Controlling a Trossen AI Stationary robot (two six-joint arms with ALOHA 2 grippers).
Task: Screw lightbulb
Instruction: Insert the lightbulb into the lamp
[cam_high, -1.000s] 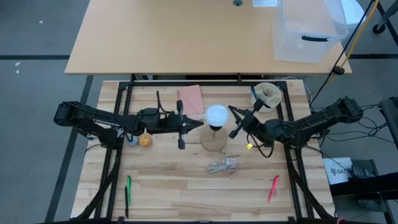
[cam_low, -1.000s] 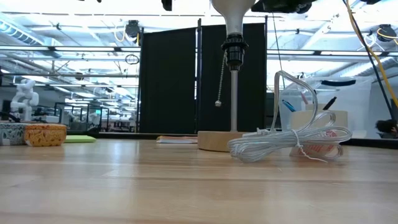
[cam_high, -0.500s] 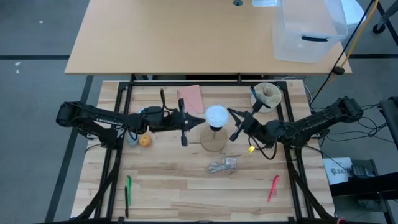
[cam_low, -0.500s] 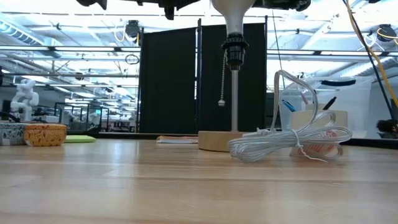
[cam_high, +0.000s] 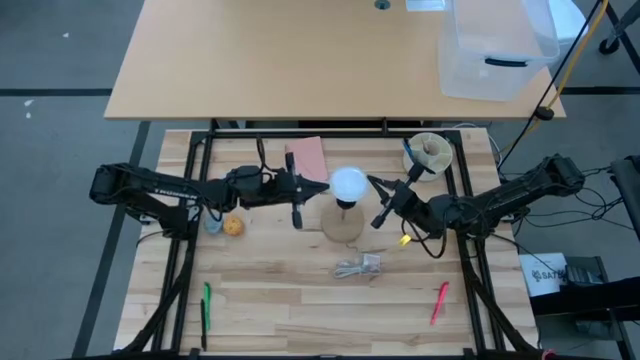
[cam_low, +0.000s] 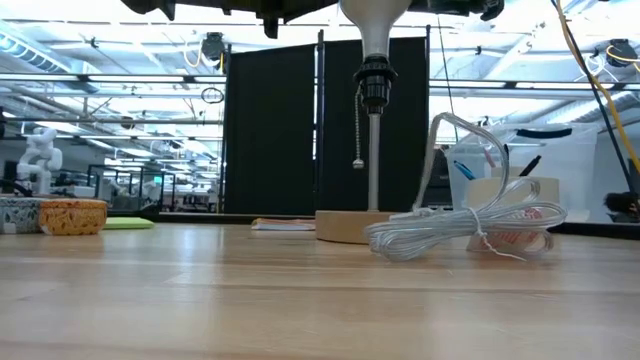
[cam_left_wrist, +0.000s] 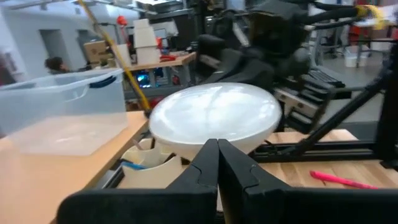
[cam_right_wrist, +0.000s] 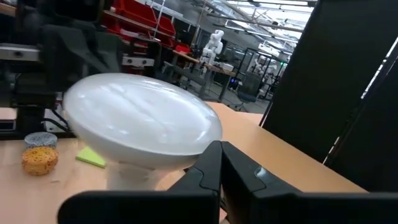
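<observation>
The white lightbulb (cam_high: 349, 183) stands upright in the black socket (cam_low: 372, 85) of a lamp, whose round wooden base (cam_high: 344, 226) rests on the table. Its dome shows large in both wrist views (cam_left_wrist: 214, 115) (cam_right_wrist: 140, 121). My left gripper (cam_high: 326, 188) is shut and points level at the dome's left side. My right gripper (cam_high: 371, 180) is also shut and points level at the dome's right side. In the low view only the bulb's neck (cam_low: 372, 15) shows, and both grippers' tips are cut off above it. My left gripper's shut fingertips (cam_left_wrist: 217, 149) stand level at the dome's left rim (cam_left_wrist: 186, 138), coming from the table's left. I cannot tell whether they touch it. My right gripper's shut fingertips (cam_right_wrist: 219, 149) stand level at the dome's right rim (cam_right_wrist: 193, 152), coming from the right. Whether they touch cannot be told either.
A coiled white cord (cam_high: 360, 266) lies just in front of the lamp base. A pink pad (cam_high: 307, 158) and a cup of pens (cam_high: 430, 150) lie behind it. A yellow sponge (cam_high: 233, 225) lies at the left. A green pen (cam_high: 206, 305) and a red pen (cam_high: 438, 300) lie near the front.
My left gripper has swung toward the table's far edge and closer to the bulb's left side, staying shut and level. The lamp's pull chain has swung, and its cord loop has shifted a little toward the table's left.
</observation>
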